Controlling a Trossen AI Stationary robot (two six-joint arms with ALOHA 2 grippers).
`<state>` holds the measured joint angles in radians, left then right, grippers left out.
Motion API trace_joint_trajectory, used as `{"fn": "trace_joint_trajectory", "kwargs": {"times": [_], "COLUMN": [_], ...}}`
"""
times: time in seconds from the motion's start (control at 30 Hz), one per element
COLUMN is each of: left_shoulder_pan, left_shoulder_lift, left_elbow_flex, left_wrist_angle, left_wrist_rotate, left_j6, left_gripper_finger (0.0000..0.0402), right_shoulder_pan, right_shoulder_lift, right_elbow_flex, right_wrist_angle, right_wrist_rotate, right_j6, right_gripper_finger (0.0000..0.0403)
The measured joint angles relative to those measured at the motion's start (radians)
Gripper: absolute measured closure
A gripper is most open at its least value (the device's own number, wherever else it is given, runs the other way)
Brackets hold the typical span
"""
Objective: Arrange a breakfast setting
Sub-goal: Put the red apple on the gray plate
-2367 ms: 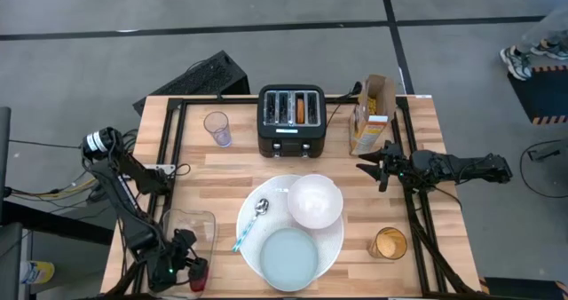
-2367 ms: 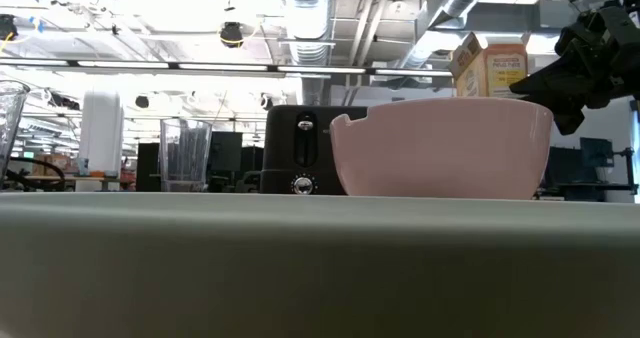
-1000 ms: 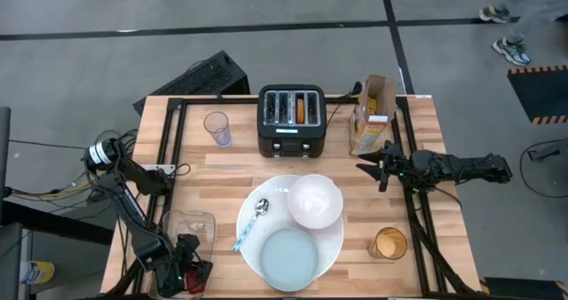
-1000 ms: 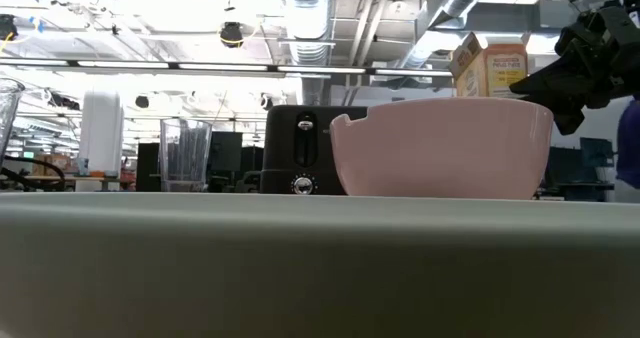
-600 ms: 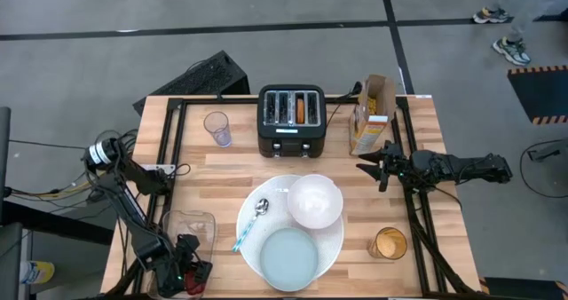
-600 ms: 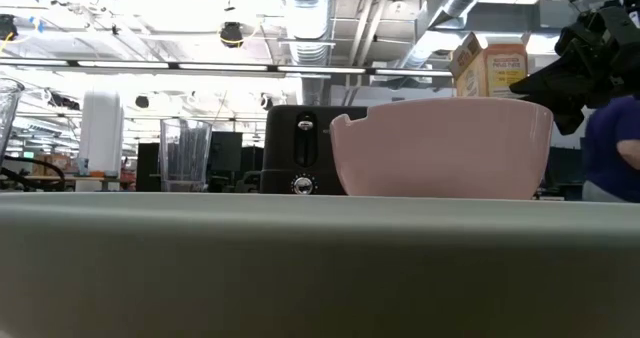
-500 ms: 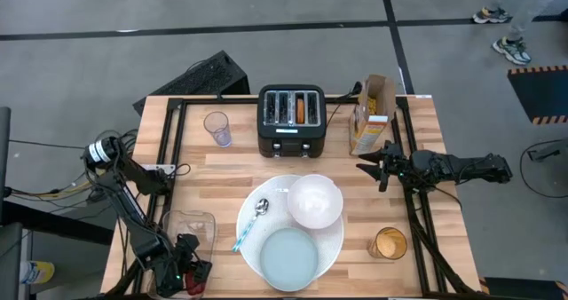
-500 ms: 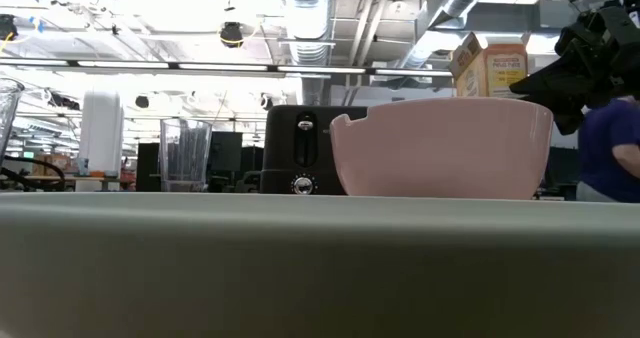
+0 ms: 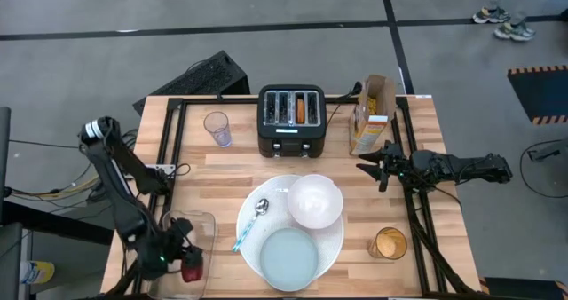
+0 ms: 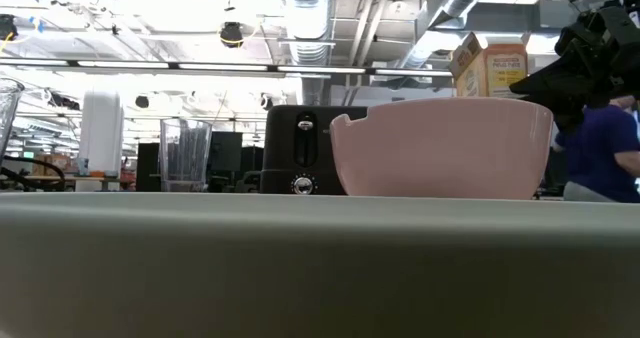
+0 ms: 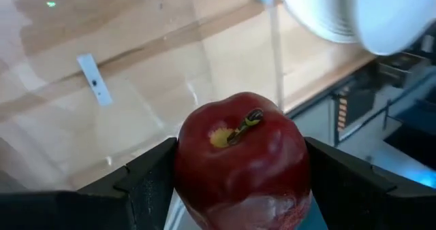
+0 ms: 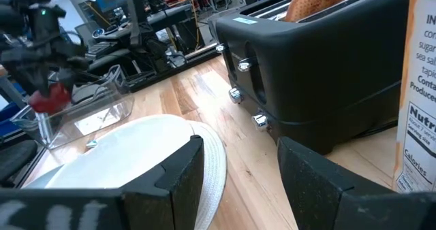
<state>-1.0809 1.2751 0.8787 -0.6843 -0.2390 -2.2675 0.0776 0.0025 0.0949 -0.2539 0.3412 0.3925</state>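
My left gripper [image 9: 188, 269] is at the table's near left corner, shut on a small red apple [image 11: 242, 158], over the near end of a clear plastic container [image 9: 188, 233]. The apple also shows in the right wrist view [image 12: 49, 99]. A large white plate [image 9: 333, 242] holds a pale-pink bowl [image 9: 314, 200], a pale-blue plate [image 9: 289, 257] and a blue-handled spoon [image 9: 251, 220]. A bagel [image 9: 301, 110] sticks up in the toaster [image 9: 292, 122]. My right gripper [image 9: 373, 167] is open and empty, near the cereal box [image 9: 373, 114]. My left gripper pinches the apple's two opposite sides [image 11: 187, 169] between its two fingers [image 11: 146, 186], coming from above. The apple's stem end [image 11: 246, 121] faces back toward the wrist. The apple is lifted clear, above the clear container.
An empty glass [image 9: 216, 127] stands at the far left. A glass of orange juice [image 9: 388, 244] stands at the near right. A person [image 10: 600, 148] shows in the room behind the table. Bare wood lies between the toaster and the large plate.
My left arm has swung and my left gripper has carried the apple a little toward the far edge, over the clear container's near end. My right arm has kept still. A person has walked into the low view behind the table.
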Motion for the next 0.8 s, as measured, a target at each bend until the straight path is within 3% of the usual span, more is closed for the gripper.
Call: {"fn": "trace_joint_trajectory", "kwargs": {"times": [0.2, 0.37, 0.5, 0.8], "left_shoulder_pan": [0.000, 0.017, 0.087, 0.300], "left_shoulder_lift": [-0.153, -0.219, -0.198, -0.073], "left_elbow_flex": [0.000, 0.000, 0.000, 0.000], "left_wrist_angle": [-0.062, -0.074, -0.069, 0.106], "left_wrist_rotate": [-0.093, -0.267, -0.353, -0.376], "left_j6": [0.041, 0.078, 0.185, 0.609], "left_gripper_finger": [0.0126, 0.0126, 0.0126, 0.0126], "right_shoulder_pan": [0.000, 0.000, 0.000, 0.000], "right_shoulder_lift": [0.000, 0.000, 0.000, 0.000], "right_elbow_flex": [0.000, 0.000, 0.000, 0.000], "right_wrist_angle": [0.000, 0.000, 0.000, 0.000], "right_wrist_rotate": [0.000, 0.000, 0.000, 0.000], "right_j6": [0.000, 0.000, 0.000, 0.000], "right_gripper_finger": [0.0195, 0.0195, 0.0195, 0.0195]}}
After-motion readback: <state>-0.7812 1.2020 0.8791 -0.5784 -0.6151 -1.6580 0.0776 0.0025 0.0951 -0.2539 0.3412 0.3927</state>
